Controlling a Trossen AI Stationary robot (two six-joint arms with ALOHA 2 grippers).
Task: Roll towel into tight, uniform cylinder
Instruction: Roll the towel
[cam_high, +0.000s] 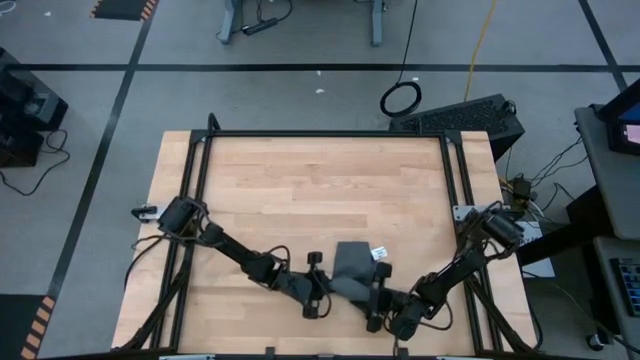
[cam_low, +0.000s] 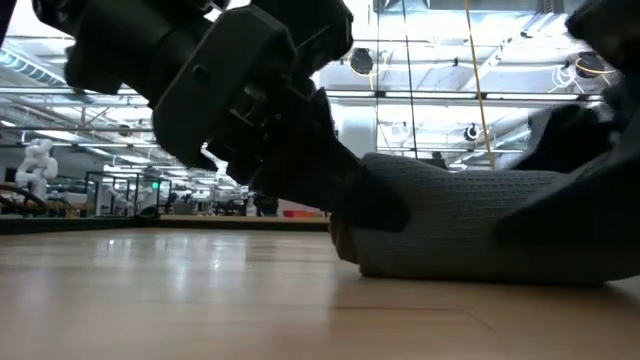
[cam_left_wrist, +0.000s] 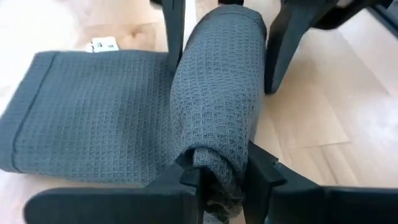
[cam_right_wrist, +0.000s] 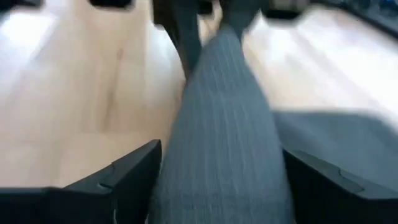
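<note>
Left gripper (cam_left_wrist: 221, 177): two dark fingers pinched on the near end of the towel's rolled part, the cloth bunched between the pads; in the high view it lies at the roll's left end, low on the table.
Right gripper (cam_right_wrist: 217, 171): fingers spread wide, one on each side of the roll's other end; the roll passes between them, and contact with the cloth cannot be told.
Count, arms: two dark jointed arms, the left arm (cam_high: 235, 252) reaching in from the table's left edge, the right arm (cam_high: 465, 262) from its right edge; they meet at the towel.
Count, towel: one towel (cam_high: 352, 268), the only cloth in view.
Towel, material: soft dark grey fabric with a fine waffle-like weave, plain in the left wrist view.
Towel, shape: partly rolled; a thick cylinder lies along one side, and a flat rectangular part with a hemmed border extends from it, spread on the wood.
Towel, tag: one small white tag (cam_left_wrist: 104, 45) at the right edge of the flat part.
Towel, position: near the table's front edge, about midway across, between the two grippers.
Table (cam_high: 300, 180): one, of pale wooden planks with a smooth surface, framed by black rails.
Table, load: it carries only the towel.
Low view: the roll (cam_low: 470, 220) rests on the wood, rounded in profile.
</note>
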